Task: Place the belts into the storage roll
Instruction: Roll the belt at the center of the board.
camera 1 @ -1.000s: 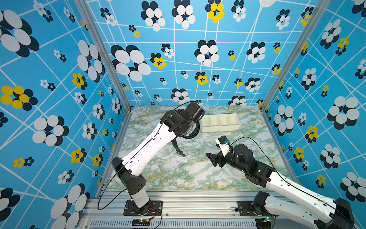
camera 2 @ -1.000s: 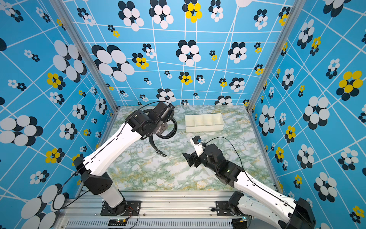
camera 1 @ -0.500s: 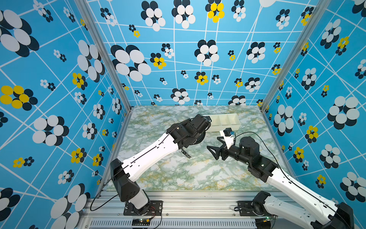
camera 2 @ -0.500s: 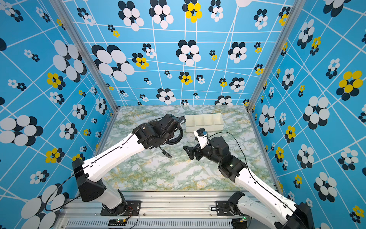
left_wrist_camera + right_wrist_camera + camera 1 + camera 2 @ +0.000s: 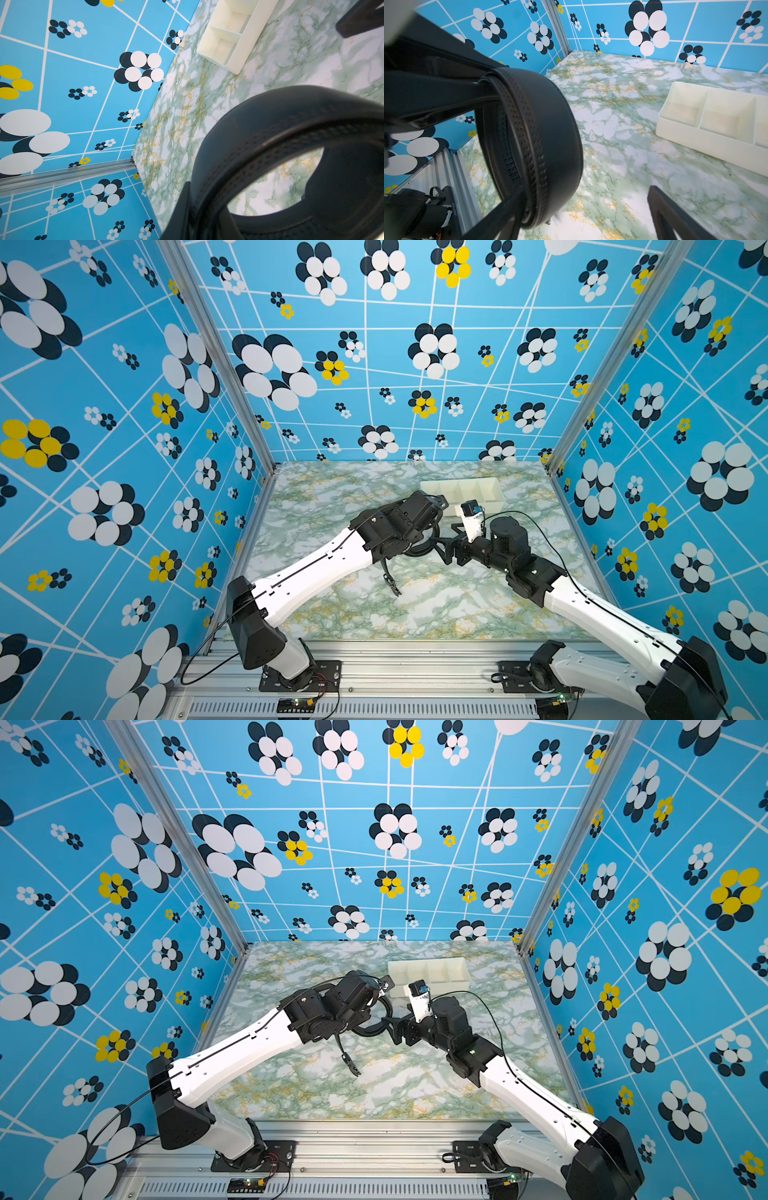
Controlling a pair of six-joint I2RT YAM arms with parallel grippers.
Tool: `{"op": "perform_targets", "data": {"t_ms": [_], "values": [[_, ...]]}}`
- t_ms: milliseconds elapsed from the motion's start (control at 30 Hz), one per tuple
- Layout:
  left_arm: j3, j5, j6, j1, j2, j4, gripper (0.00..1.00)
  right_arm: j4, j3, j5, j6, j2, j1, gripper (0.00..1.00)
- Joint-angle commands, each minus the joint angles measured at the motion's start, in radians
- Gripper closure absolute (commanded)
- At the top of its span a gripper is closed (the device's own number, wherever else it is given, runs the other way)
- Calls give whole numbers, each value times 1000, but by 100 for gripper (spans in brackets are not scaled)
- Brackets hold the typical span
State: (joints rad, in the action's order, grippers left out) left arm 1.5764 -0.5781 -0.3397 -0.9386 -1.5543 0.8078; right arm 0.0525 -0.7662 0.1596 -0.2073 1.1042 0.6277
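1. Left end effector (image 5: 204, 216): closed on the belt (image 5: 270, 116). In the left wrist view it clamps the stacked layers of the strap at the lower centre of the frame. The coil fills the lower right.
2. Belt: black, with stitching along its edges, wound into a loose coil of several turns. In both top views the coil hangs under the wrist of the left arm (image 5: 324, 568), at mid-frame, above the marble-patterned counter (image 5: 332, 497).
3. Free end (image 5: 350, 1065): leaves the coil and hangs toward the counter, below and left of the coil in both top views. Whether it touches the counter cannot be determined.
4. Right end effector (image 5: 444, 548): jaws fully apart, gripping nothing. In both top views it points toward the left of the frame, just beside the coil.
5. Right wrist view: one finger (image 5: 500, 216) crosses the edge of the coil at lower left. The other finger (image 5: 670, 216) stands apart from the belt at lower right, over the counter. Whether the first finger touches the strap cannot be determined.
6. Storage tray (image 5: 494, 506): cream-white, low-walled and divided by partitions. It rests on the counter above and right of both end effectors in both top views, near the back wall.
7. Belt location relative to the tray: outside it and apart from it. The tray appears at the top of the left wrist view (image 5: 247, 39) and at the right edge of the right wrist view (image 5: 716, 149).
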Motion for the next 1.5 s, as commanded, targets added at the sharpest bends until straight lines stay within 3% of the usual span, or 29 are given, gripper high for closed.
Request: {"op": "perform_targets", "data": {"t_ms": [0, 133, 367, 733, 1167, 1333, 1467], "values": [[4, 7, 42, -17, -17, -1, 100, 15, -61, -41, -20, 30, -3, 6], [27, 32, 59, -26, -51, 11, 100, 15, -57, -94, -27, 44, -4, 11], [72, 10, 67, -43, -125, 25, 100, 8, -57, -156, -31, 55, -4, 30], [141, 42, 119, -46, -157, 45, 100, 31, -21, -241, -59, 54, -4, 46], [157, 66, 180, -49, -178, 69, 100, 54, -15, -282, -86, 64, -5, 77], [163, 56, 195, -48, -177, 75, 100, 64, -6, -309, -99, 62, -4, 100], [164, 31, 217, -46, -184, 82, 100, 67, -2, -347, -110, 57, -4, 100]]}}
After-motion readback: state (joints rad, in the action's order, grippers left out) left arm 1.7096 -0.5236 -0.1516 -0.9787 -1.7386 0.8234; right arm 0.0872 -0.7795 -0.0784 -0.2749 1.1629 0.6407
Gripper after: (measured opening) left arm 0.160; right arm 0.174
